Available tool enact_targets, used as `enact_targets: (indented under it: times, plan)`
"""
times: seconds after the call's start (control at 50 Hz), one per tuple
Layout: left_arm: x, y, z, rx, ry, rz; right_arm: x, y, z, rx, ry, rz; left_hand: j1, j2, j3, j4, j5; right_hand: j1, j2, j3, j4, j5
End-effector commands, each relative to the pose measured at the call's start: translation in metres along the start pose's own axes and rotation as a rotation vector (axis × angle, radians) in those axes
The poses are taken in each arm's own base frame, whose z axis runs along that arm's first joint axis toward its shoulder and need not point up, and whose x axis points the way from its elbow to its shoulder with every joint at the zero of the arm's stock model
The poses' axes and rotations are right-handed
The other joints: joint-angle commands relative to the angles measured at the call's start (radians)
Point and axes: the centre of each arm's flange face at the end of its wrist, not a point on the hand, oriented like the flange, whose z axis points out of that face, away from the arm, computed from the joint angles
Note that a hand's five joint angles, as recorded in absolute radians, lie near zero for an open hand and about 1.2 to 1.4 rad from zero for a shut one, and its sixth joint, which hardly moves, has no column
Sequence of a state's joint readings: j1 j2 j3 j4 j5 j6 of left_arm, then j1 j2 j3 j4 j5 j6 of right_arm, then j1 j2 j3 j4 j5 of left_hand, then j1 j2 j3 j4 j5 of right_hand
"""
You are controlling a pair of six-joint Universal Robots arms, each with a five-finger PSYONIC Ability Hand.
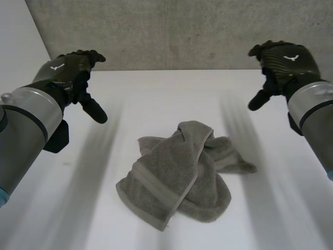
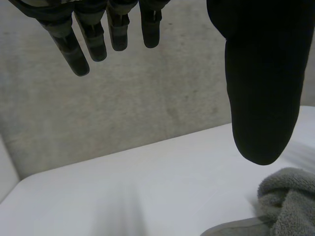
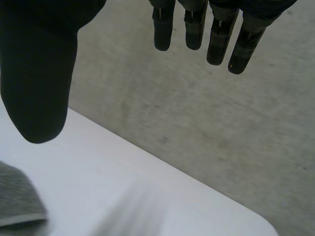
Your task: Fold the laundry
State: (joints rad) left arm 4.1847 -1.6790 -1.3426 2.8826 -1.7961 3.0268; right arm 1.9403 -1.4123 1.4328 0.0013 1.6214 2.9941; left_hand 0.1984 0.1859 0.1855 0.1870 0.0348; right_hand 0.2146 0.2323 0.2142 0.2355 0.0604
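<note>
Item: one grey-green towel (image 1: 179, 174), crumpled, lying near the middle of the white table (image 1: 156, 88), a banded hem turned up along its near left side and a loose tail trailing to the right. Nothing is squared or folded yet. The heap looks dropped, so a corner or edge must be found before any fold. Left hand (image 1: 70, 70): raised above the far left of the table, well apart from the towel, fingers (image 2: 93, 42) straight and spread away from the thumb, holding nothing. Right hand (image 1: 283, 60): raised above the far right, likewise relaxed and empty, fingers (image 3: 216, 34) extended. Both hover on either side of the cloth, probably poised to come down on its two ends. Backdrop: bare concrete wall (image 1: 171, 31).
</note>
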Motion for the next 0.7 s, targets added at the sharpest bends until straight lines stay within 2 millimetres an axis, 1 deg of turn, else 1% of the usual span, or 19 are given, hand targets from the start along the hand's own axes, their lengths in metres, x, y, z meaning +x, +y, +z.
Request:
enact_targets:
  times: [0.02, 0.28, 0.36, 0.4, 0.42, 0.44, 0.46, 0.48, 0.5, 0.52, 0.54, 0.56, 0.58, 0.62, 0.64, 0.66, 0.68, 0.7]
  plan:
    - [0.006, -0.006, -0.012, 0.01, -0.054, -0.016, 0.012, -0.001, 0.004, -0.007, 0.056, -0.01, -0.005, 0.007, 0.007, 0.006, -0.016, -0.04, -0.058, -0.04, -0.061, -0.06]
    - [0.009, -0.001, -0.014, -0.008, -0.038, -0.015, 0.009, -0.003, 0.003, -0.01, 0.028, -0.024, -0.003, 0.01, 0.01, 0.009, -0.013, -0.04, -0.058, -0.04, -0.061, -0.06]
    - [0.011, 0.001, -0.015, -0.016, -0.023, -0.018, 0.006, -0.005, 0.004, -0.001, -0.022, -0.025, 0.012, 0.025, 0.025, 0.024, 0.001, -0.04, -0.058, -0.04, -0.061, -0.06]
    - [0.015, 0.005, -0.017, -0.032, 0.006, -0.022, 0.006, -0.006, 0.005, 0.0, -0.044, -0.03, 0.021, 0.033, 0.034, 0.032, 0.01, -0.04, -0.058, -0.04, -0.061, -0.06]
    - [0.015, 0.005, -0.017, -0.033, 0.007, -0.022, 0.006, -0.006, 0.005, -0.008, -0.068, -0.05, 0.021, 0.033, 0.034, 0.032, 0.01, -0.04, -0.058, -0.04, -0.061, -0.06]
    - [0.02, 0.01, -0.02, -0.049, 0.039, -0.022, 0.006, -0.006, 0.005, -0.008, -0.069, -0.05, 0.021, 0.033, 0.034, 0.032, 0.01, -0.04, -0.058, -0.04, -0.061, -0.06]
    - [0.02, 0.01, -0.02, -0.049, 0.04, -0.022, 0.006, -0.005, 0.003, -0.04, -0.099, -0.098, 0.021, 0.033, 0.034, 0.032, 0.01, -0.04, -0.058, -0.04, -0.061, -0.06]
    - [0.027, 0.016, -0.024, -0.071, 0.085, -0.021, 0.007, 0.0, 0.002, -0.098, -0.134, -0.16, 0.021, 0.033, 0.034, 0.032, 0.01, -0.04, -0.058, -0.04, -0.061, -0.06]
    - [0.035, 0.024, -0.029, -0.099, 0.134, -0.018, 0.007, 0.0, 0.002, -0.099, -0.134, -0.161, 0.021, 0.033, 0.034, 0.032, 0.01, -0.04, -0.058, -0.04, -0.061, -0.06]
    - [0.035, 0.024, -0.029, -0.099, 0.135, -0.018, 0.012, 0.003, 0.002, -0.147, -0.157, -0.207, 0.021, 0.033, 0.034, 0.032, 0.01, -0.04, -0.058, -0.04, -0.061, -0.06]
    - [0.044, 0.036, -0.031, -0.142, 0.182, -0.012, 0.017, 0.01, 0.003, -0.206, -0.168, -0.242, 0.021, 0.033, 0.034, 0.032, 0.01, -0.04, -0.058, -0.04, -0.061, -0.06]
    - [0.051, 0.05, -0.033, -0.19, 0.218, -0.007, 0.017, 0.01, 0.003, -0.207, -0.168, -0.242, 0.03, 0.042, 0.043, 0.041, 0.019, -0.04, -0.058, -0.04, -0.061, -0.06]
    - [0.051, 0.051, -0.033, -0.191, 0.218, -0.007, 0.02, 0.012, 0.003, -0.237, -0.174, -0.254, 0.03, 0.042, 0.043, 0.041, 0.019, -0.04, -0.058, -0.04, -0.061, -0.06]
    - [0.063, 0.078, -0.036, -0.277, 0.252, -0.014, 0.02, 0.012, 0.004, -0.239, -0.172, -0.254, 0.036, 0.048, 0.049, 0.047, 0.025, -0.04, -0.058, -0.04, -0.061, -0.06]
    - [0.063, 0.078, -0.036, -0.278, 0.252, -0.014, 0.021, 0.012, 0.005, -0.239, -0.173, -0.253, 0.036, 0.048, 0.049, 0.047, 0.025, -0.04, -0.058, -0.04, -0.061, -0.06]
    - [0.067, 0.09, -0.038, -0.314, 0.258, -0.021, 0.021, 0.012, 0.005, -0.239, -0.173, -0.253, 0.036, 0.048, 0.049, 0.047, 0.025, -0.04, -0.058, -0.04, -0.061, -0.06]
    - [0.067, 0.09, -0.038, -0.314, 0.258, -0.021, 0.021, 0.012, 0.005, -0.238, -0.172, -0.253, 0.036, 0.048, 0.049, 0.047, 0.025, -0.04, -0.058, -0.04, -0.061, -0.06]
    - [0.07, 0.101, -0.038, -0.349, 0.262, -0.033, 0.023, 0.012, 0.006, -0.239, -0.167, -0.252, 0.039, 0.051, 0.051, 0.05, 0.028, -0.04, -0.058, -0.04, -0.061, -0.06]
